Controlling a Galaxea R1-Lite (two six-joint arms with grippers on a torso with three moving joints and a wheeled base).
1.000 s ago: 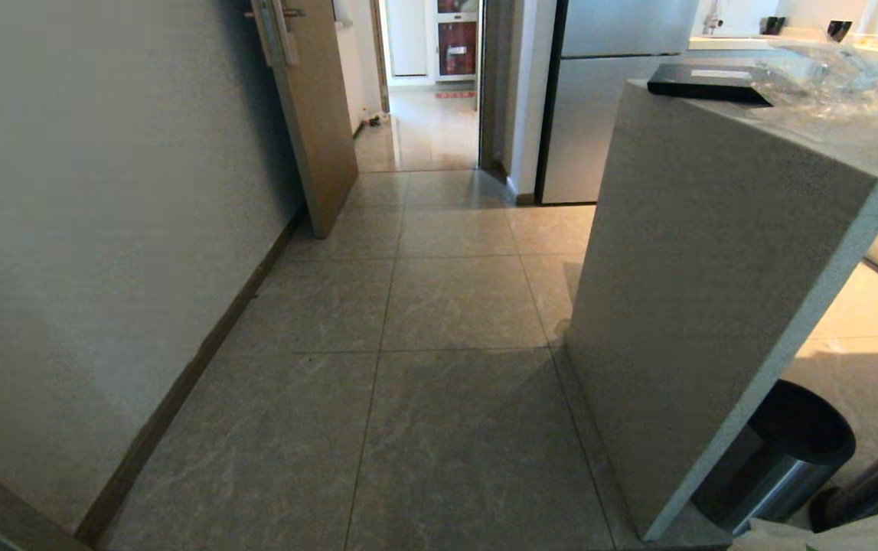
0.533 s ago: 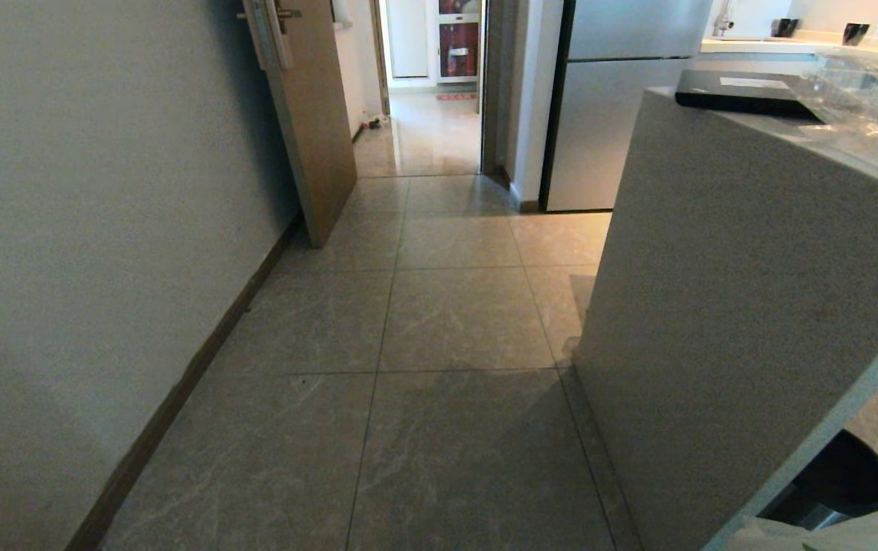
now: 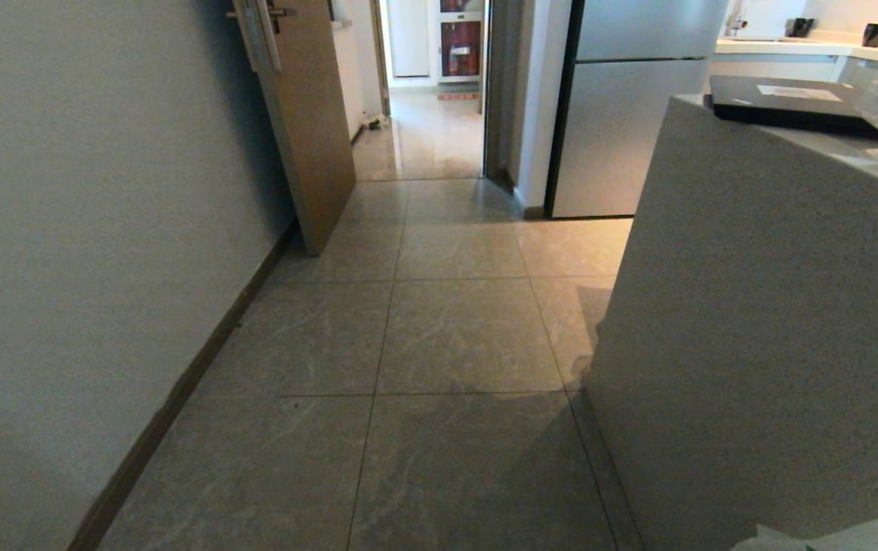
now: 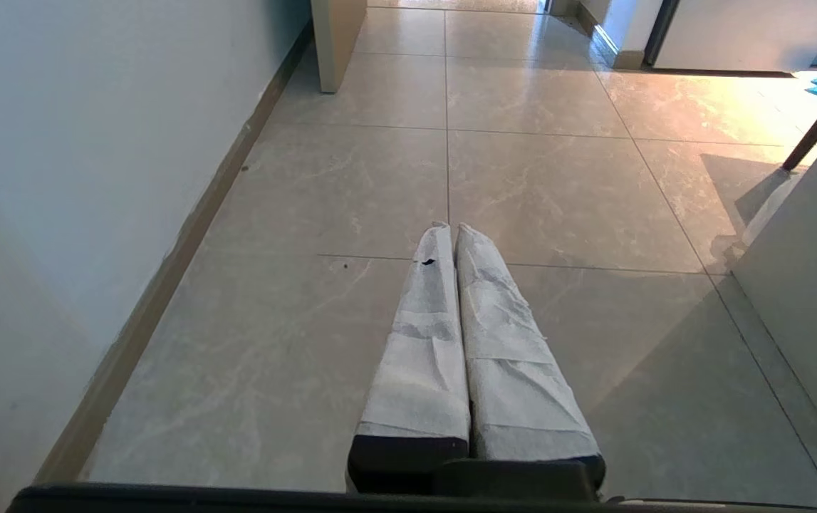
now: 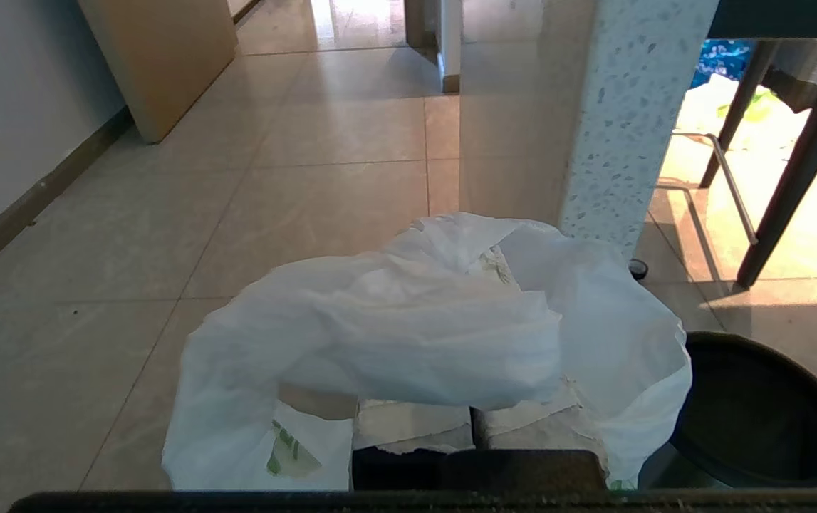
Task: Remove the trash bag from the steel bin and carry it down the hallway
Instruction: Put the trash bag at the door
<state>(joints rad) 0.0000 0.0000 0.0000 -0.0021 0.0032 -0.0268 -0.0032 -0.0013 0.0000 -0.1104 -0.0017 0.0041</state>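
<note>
Right tool (image 5: 476, 420) grips trash bag (image 5: 422, 335); view advanced

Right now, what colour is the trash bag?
White with green print; trash bag, best in the right wrist view.

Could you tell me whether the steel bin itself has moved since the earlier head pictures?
Cannot tell. It has slid out of the head view, but the counter, door and fridge shifted with it, so the camera moved. The right wrist view shows the bin beside the counter.
</note>
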